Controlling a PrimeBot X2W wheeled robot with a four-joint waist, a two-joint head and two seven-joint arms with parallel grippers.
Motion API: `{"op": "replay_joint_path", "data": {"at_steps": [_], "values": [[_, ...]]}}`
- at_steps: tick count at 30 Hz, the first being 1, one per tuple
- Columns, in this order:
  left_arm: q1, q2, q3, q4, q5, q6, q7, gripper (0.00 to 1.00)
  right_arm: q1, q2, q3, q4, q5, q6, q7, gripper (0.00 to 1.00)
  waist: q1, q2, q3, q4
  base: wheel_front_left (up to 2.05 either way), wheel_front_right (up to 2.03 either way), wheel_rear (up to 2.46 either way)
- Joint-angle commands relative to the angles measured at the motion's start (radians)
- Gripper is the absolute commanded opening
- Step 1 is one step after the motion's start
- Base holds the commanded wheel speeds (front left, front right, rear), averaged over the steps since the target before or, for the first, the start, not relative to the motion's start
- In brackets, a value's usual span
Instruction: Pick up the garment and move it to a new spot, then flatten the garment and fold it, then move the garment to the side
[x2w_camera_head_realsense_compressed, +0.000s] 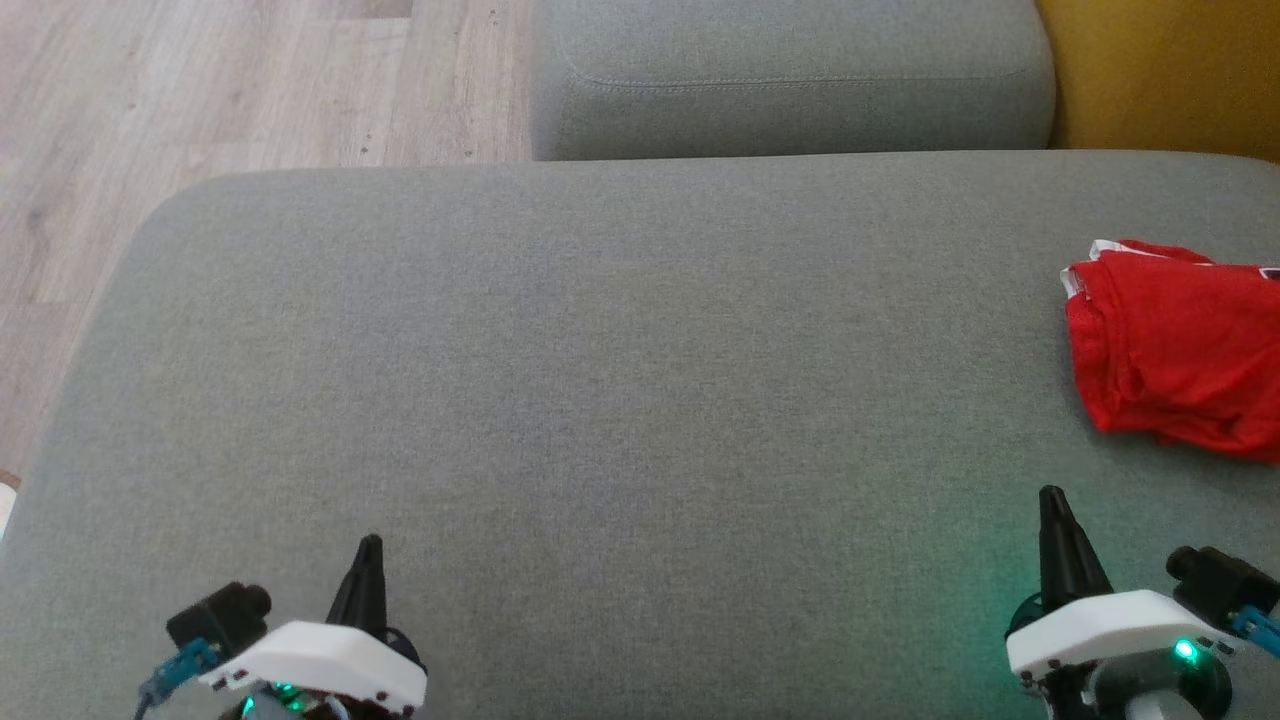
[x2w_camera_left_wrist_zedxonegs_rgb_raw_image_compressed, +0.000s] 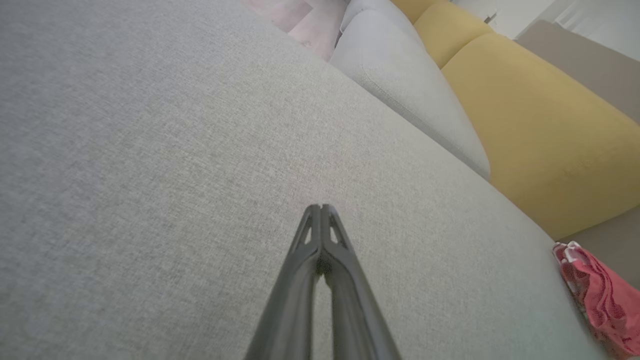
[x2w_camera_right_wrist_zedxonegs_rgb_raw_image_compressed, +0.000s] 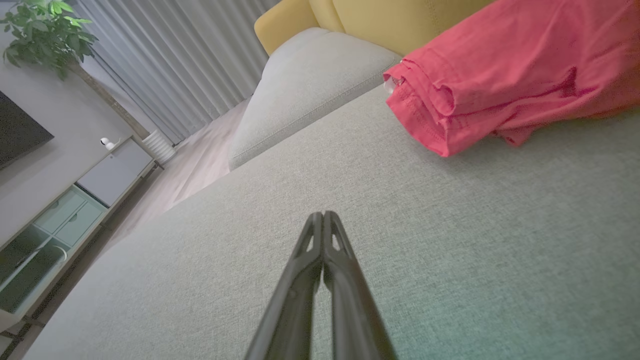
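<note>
Right, head view first: wide grey fabric sofa seat (x2w_camera_head_realsense_compressed: 600, 400) across most of the frame. The red cloth garment with white trim (x2w_camera_head_realsense_compressed: 1175, 345) lies in a folded bundle at the seat's far right, partly cut off by the frame edge. L gripper (x2w_camera_head_realsense_compressed: 369, 543) sits at bottom left and R gripper (x2w_camera_head_realsense_compressed: 1050, 495) at bottom right. Both have their dark fingers pressed together, nothing in either, tips pointing up-frame over bare fabric. R gripper is near the garment but clear of it; L is well apart from it. A small green light (x2w_camera_head_realsense_compressed: 1185, 652) glows on the R wrist housing. Behind the seat: a second grey cushion (x2w_camera_head_realsense_compressed: 790, 80), a mustard-yellow cushion (x2w_camera_head_realsense_compressed: 1170, 70) at top right, and pale wood-plank floor (x2w_camera_head_realsense_compressed: 200, 90) at top left.

L wrist view: L fingers closed tip to tip w/ no gap, empty, above plain grey weave. The garment is a small red heap at the lower right edge, far from the tips.

R wrist view: R fingers likewise closed and empty. The garment is at upper right, resting on the seat w/ layered hems facing the camera, not touching the fingers. Bkgd: a leafy green potted plant (x2w_camera_right_wrist_zedxonegs_rgb_raw_image_compressed: 45, 30), grey pleated curtains (x2w_camera_right_wrist_zedxonegs_rgb_raw_image_compressed: 175, 60), a low pale cabinet (x2w_camera_right_wrist_zedxonegs_rgb_raw_image_compressed: 75, 210).
</note>
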Motion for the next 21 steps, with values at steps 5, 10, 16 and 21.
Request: {"op": "replay_joint_path", "data": {"at_steps": [5,10,16,21], "values": [[-0.063,-0.001,0.036,-0.042,-0.066,-0.014,0.015,0.0,-0.06,-0.002,-0.003,-0.043,0.078,0.002,0.017,0.0,-0.0001,0.0,0.001,-0.003,0.0,0.0,0.0],[-0.067,-0.001,0.051,-0.048,-0.118,-0.021,0.03,0.0,-0.064,-0.003,-0.007,-0.049,0.139,0.003,0.029,0.0,-0.0001,0.0,0.003,-0.006,0.0,0.0,0.0],[-0.073,-0.001,0.068,-0.054,-0.181,-0.03,0.047,0.0,-0.068,-0.003,-0.013,-0.055,0.211,0.003,0.043,0.0,-0.0001,0.0,0.005,-0.009,0.0,0.0,0.0],[-0.077,-0.002,0.082,-0.059,-0.233,-0.037,0.062,0.0,-0.071,-0.003,-0.017,-0.061,0.271,0.003,0.055,0.0,-0.0001,0.0,0.006,-0.012,0.0,0.0,0.0]]}}
